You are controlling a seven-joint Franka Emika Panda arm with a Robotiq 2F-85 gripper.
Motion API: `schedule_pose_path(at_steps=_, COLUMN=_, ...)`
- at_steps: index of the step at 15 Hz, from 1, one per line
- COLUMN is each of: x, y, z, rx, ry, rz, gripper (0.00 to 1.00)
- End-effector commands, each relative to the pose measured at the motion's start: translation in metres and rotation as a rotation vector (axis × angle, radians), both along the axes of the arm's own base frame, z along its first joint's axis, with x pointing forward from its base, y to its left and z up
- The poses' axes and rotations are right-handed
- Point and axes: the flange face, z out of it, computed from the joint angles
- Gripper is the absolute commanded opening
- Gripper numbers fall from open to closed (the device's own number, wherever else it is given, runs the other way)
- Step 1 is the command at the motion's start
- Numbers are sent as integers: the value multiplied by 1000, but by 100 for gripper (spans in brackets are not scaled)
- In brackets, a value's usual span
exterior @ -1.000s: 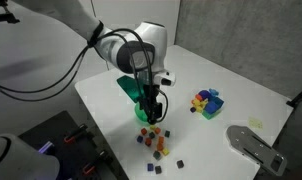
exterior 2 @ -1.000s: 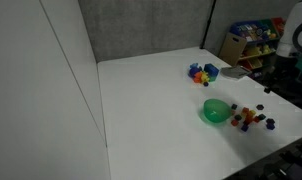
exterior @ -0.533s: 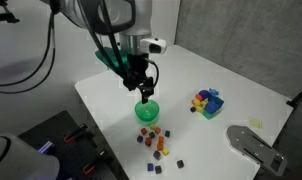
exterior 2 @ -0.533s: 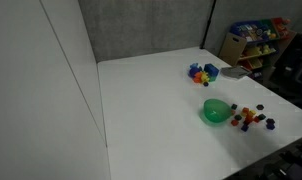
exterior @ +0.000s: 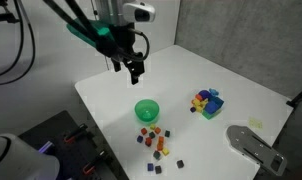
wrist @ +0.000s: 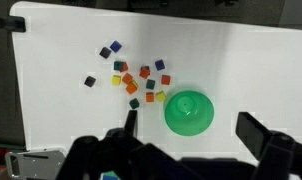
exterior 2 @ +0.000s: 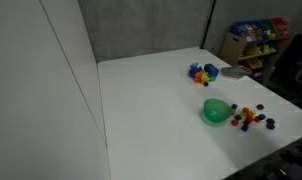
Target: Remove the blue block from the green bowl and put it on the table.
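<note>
The small round bright green plastic bowl (wrist: 188,111) looked empty, a tiny dark blue cube (wrist: 115,46) lay beside it on the white counter (wrist: 241,50), and the wide, empty hand (exterior: 135,74) above the bowl could scatter the loose coloured cubes (wrist: 131,82) if lowered carelessly.

A scatter of small loose plastic cubes (exterior: 156,143) in red, orange, yellow and green lies spread out, each cube apart from or just beside its neighbours; it also shows in an exterior view (exterior 2: 249,117) and in the wrist view (wrist: 131,78). At about 2 o'clock from this scatter sits a multicoloured cluster of joined blocks (exterior: 205,101), well apart from it. At 3 o'clock from the scatter lies a flat grey metal plate (exterior: 253,147). A grey felt wall panel (exterior 2: 141,25) stands behind. At 3 o'clock from that panel is a shelf of colourful toys (exterior 2: 253,40), too blurred to tell apart.
</note>
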Motion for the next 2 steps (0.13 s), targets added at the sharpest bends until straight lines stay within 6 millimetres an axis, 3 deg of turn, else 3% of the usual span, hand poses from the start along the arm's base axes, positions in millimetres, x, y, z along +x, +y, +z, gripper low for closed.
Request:
schedule_pose_path(at_steps=1, x=-1, y=0, z=1, rx=4, ry=4, rz=4, gripper=100)
schedule_pose_path(at_steps=2, x=-1, y=0, z=1, rx=5, ry=5, rz=7, gripper=100)
